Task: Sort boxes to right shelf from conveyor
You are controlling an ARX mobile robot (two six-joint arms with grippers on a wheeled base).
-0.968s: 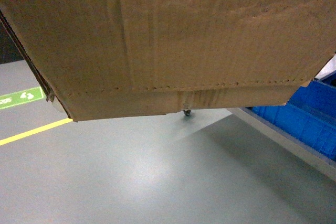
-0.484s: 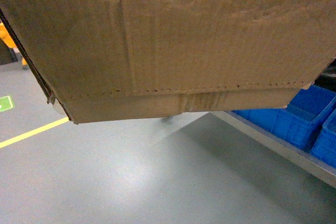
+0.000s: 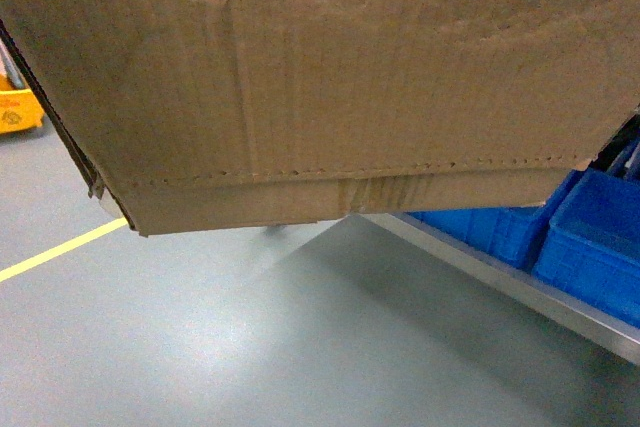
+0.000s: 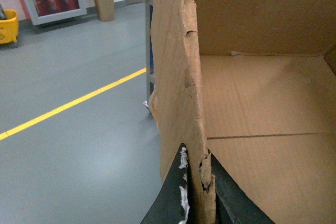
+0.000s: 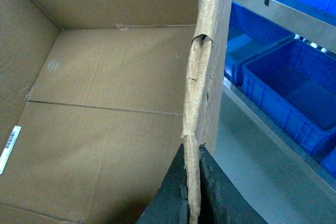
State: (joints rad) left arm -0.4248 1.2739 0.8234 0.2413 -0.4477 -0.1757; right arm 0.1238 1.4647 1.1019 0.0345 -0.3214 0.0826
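Carrying the carton toward the shelf

Holding 1 carton [image 3: 330, 77] aloft, we keep the left gripper [image 4: 195, 182] and right gripper [image 5: 193, 182] clenched on its opposite walls. Blue crates [image 3: 590, 247] on the steel shelf [image 3: 500, 277] have slid closer beside the right gripper; we judge placement is near.

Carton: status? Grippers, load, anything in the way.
Left gripper shut on carton wall; right gripper shut on opposite wall. Carton held off floor, empty inside. Blue crates on steel shelf close right.
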